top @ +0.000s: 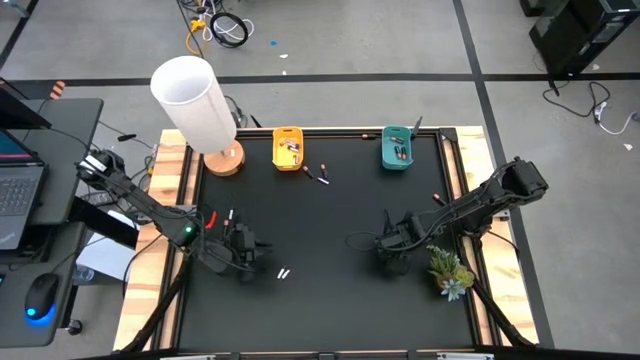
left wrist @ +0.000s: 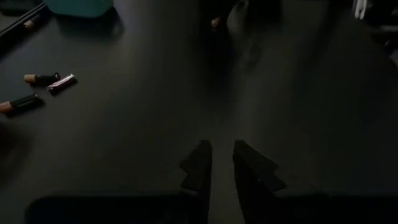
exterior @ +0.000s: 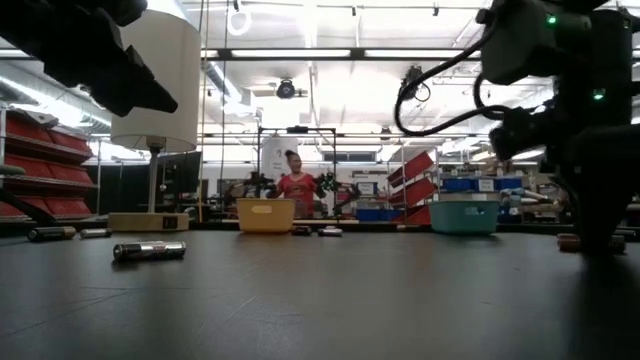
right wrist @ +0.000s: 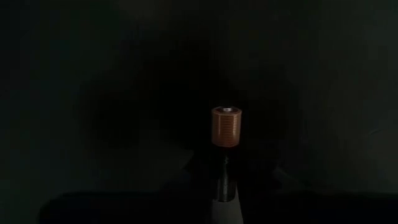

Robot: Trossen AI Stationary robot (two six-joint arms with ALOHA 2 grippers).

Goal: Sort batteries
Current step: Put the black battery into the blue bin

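My right gripper [top: 393, 255] stands low over the black mat [top: 330, 230] right of centre, pointing down. It is shut on a dark battery with a copper end [right wrist: 226, 126]. My left gripper [top: 245, 248] hovers left of centre, tilted down. Its fingers [left wrist: 200, 167] stand a narrow gap apart with nothing between them. Two whitish batteries [top: 283, 272] lie just right of it. Three more batteries [top: 318, 172] lie near the yellow bin [top: 288, 148], and they also show in the left wrist view [left wrist: 37, 79]. The teal bin [top: 397, 148] stands at the far right. My right gripper comes from above, pointing down. The battery's dark body [right wrist: 225, 177] sits between its two fingers, and the copper end sticks out beyond them. The fingers are lost in shadow, so the exact hold is unclear, as is whether the battery is off the mat.
A white lamp [top: 200, 100] on a wooden base stands at the far left corner. A small plant [top: 450, 270] sits close beside my right gripper. Loose batteries lie at the mat's left edge [exterior: 50, 233] and right edge [top: 437, 197]. A person [exterior: 297, 185] stands far behind the table.
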